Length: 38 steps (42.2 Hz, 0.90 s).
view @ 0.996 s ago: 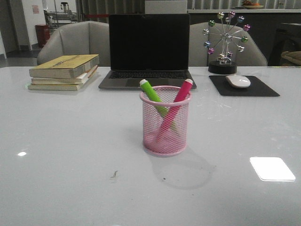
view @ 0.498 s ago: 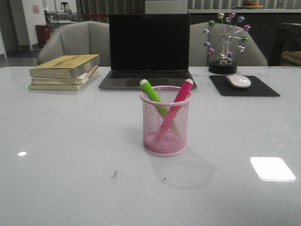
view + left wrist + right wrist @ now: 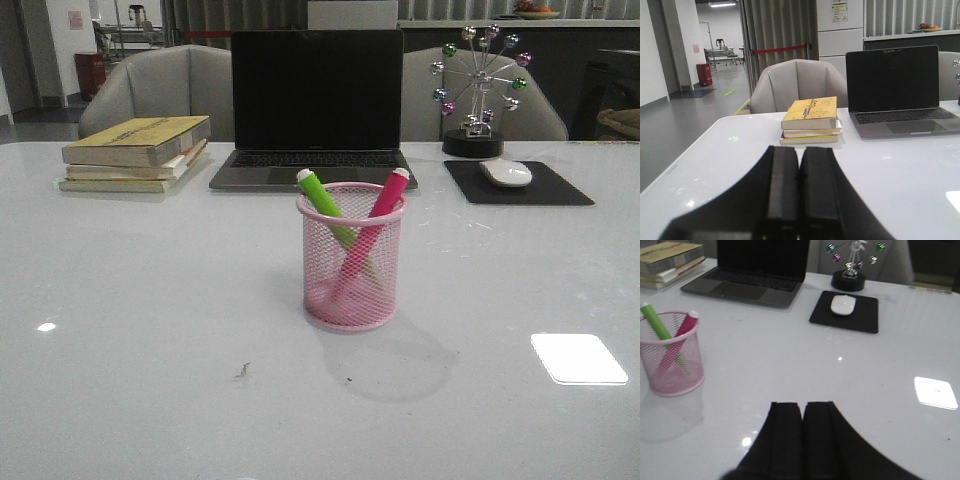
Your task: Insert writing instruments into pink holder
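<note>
Nothing has shifted over the last second: green marker and pink marker stay crossed inside the pink holder, both arms' jaws clenched empty, so the task looks finished.

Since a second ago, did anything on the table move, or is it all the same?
Nothing visibly changed. The lime green marker and the magenta pink marker stand crossed inside the pink holder as before. The left gripper and the right gripper are shut and empty, off the cup. The books, laptop and mouse stayed put too.
</note>
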{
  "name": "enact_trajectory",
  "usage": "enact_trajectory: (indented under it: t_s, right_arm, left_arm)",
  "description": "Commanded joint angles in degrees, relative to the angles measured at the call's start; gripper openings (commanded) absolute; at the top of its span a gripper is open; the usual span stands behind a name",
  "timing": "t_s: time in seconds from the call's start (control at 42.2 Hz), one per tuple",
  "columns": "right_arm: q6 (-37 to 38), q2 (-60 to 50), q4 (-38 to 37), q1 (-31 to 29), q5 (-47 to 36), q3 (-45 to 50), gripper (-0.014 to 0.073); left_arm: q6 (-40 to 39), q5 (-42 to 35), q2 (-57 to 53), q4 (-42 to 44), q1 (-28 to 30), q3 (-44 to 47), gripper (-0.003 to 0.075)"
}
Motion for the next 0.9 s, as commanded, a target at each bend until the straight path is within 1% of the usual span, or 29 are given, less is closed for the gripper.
enact_trajectory:
  t_s: [0.0, 0.119, 0.19, 0.213, 0.545, 0.616, 0.711, 0.877]
  right_arm:
    - [-0.61, -3.86, 0.92, -2.61, -8.60, 2.09, 0.0066]
    - [-0.61, -7.33, 2.23, -3.15, -13.85, 6.93, 0.0066]
    - [-0.61, -7.54, 2.92, -3.15, -17.47, 9.32, 0.0066]
    - [-0.61, -7.54, 2.91, -3.17, -16.16, 9.05, 0.0066]
    - [-0.32, -7.54, 2.21, -3.17, -18.22, 9.08, 0.0066]
    - [3.17, -7.54, -1.08, -3.17, -19.92, 9.08, 0.0066]
    - [10.05, -7.54, -6.60, -3.17, -20.78, 9.08, 0.0066]
    - [10.87, -7.54, -6.47, -3.17, -20.65, 9.08, 0.0066]
  left_arm:
    - [-0.39, -5.26, -1.12, -0.55, 0.06, 0.17, 0.0091]
    - [-0.39, -5.26, -1.12, -0.55, 0.06, 0.17, 0.0091]
    - [-0.39, -5.26, -1.12, -0.55, 0.06, 0.17, 0.0091]
    - [-0.39, -5.26, -1.12, -0.55, 0.06, 0.17, 0.0091]
    - [-0.39, -5.26, -1.12, -0.55, 0.06, 0.17, 0.0091]
    - [-0.39, -5.26, -1.12, -0.55, 0.06, 0.17, 0.0091]
    - [-0.39, -5.26, -1.12, -0.55, 0.06, 0.17, 0.0091]
    - [-0.39, -5.26, -1.12, -0.55, 0.06, 0.17, 0.0091]
